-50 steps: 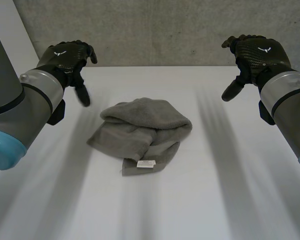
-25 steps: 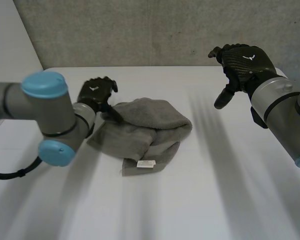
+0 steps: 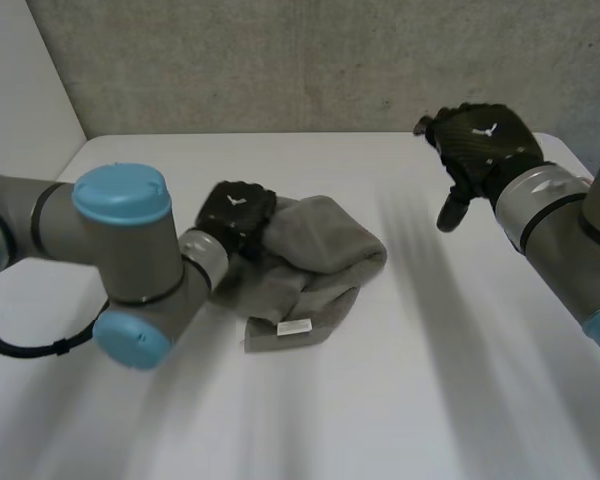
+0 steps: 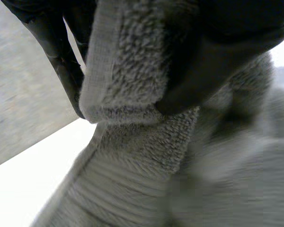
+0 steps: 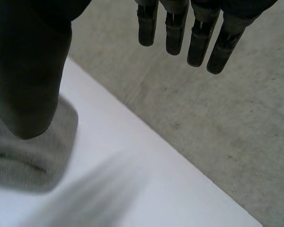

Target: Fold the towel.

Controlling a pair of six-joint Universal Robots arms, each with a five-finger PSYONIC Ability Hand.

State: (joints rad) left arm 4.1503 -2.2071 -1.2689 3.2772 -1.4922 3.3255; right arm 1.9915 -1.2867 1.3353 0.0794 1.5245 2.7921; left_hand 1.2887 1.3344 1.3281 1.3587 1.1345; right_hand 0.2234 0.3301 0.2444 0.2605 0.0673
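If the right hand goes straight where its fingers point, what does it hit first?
The right hand probably meets the grey wall past the table; the towel lies beside its thumb.

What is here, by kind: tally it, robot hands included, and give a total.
towel: 1
label on the towel: 1
hands: 2, the left hand pinching the towel's edge, the right hand open above the table
table: 1
Total: 5
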